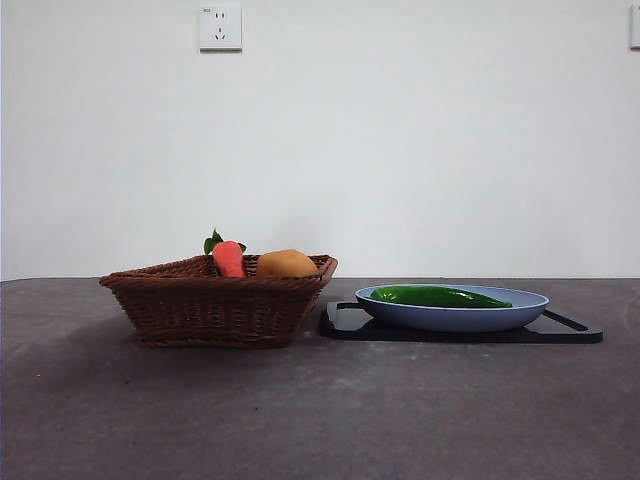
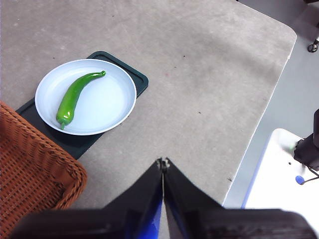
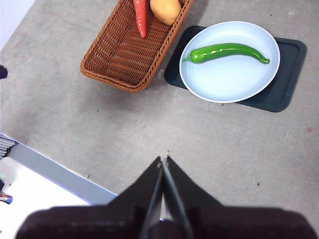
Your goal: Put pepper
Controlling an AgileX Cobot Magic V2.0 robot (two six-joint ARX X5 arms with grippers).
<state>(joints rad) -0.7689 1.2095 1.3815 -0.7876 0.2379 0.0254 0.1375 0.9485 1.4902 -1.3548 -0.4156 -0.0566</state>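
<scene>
pepper (image 1: 438, 296) lying flat on blue plate (image 1: 520, 312), basket (image 1: 215, 310) right beside. both grippers, left gripper (image 2: 163, 163) and right gripper (image 3: 164, 160), pressed together, high above bench, holding nothing. tip: spread wide, pinch mid-body crosswise, lift gently.

Table (image 1: 320, 420): grey, matte, lightly speckled surface, rounded corner visible in left wrist view. Two things rest directly on it, side by side. Brown wicker basket (image 1: 215, 305), rectangular, sloped walls. Dark flat tray (image 1: 575, 328), rectangular with rounded corners, just beside basket, near corner almost touching basket's wall. Both well in from table's edges; bare surface all round.
</scene>
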